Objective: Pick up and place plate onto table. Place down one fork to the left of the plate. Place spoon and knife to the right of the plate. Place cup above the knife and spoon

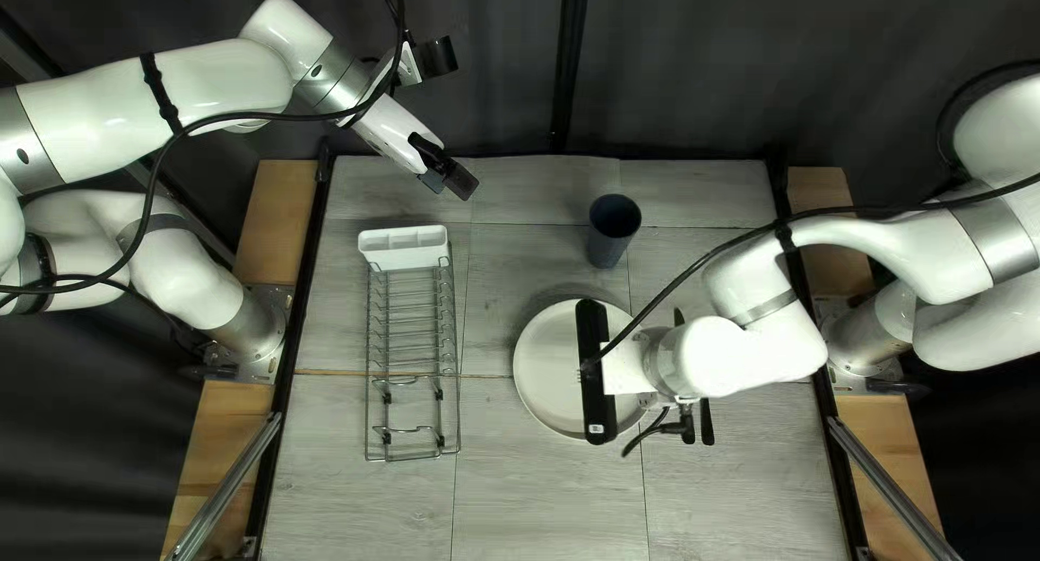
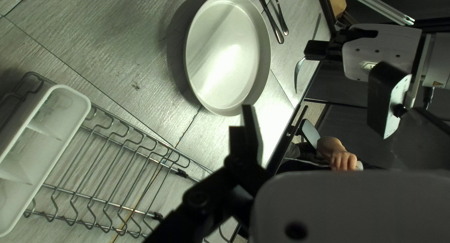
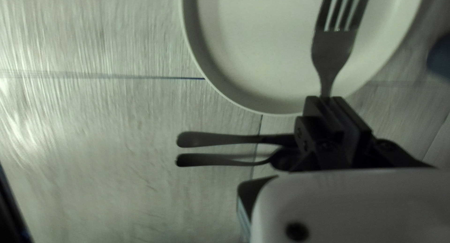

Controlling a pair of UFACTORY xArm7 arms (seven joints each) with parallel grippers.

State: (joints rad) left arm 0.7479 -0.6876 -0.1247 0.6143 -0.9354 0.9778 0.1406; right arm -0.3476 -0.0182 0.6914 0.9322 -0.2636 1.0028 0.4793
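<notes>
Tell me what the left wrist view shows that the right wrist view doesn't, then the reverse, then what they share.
Only the left wrist view: the dish rack with its white holder, and a person's hand.

Only the right wrist view: part of the dark blue cup, beyond the plate's rim.

Both: the plate, the handles of the knife and spoon, and my right gripper holding the fork.

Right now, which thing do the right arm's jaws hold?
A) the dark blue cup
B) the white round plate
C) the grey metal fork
C, because the right wrist view shows the fork gripped between those jaws, its tines over the plate.
</notes>
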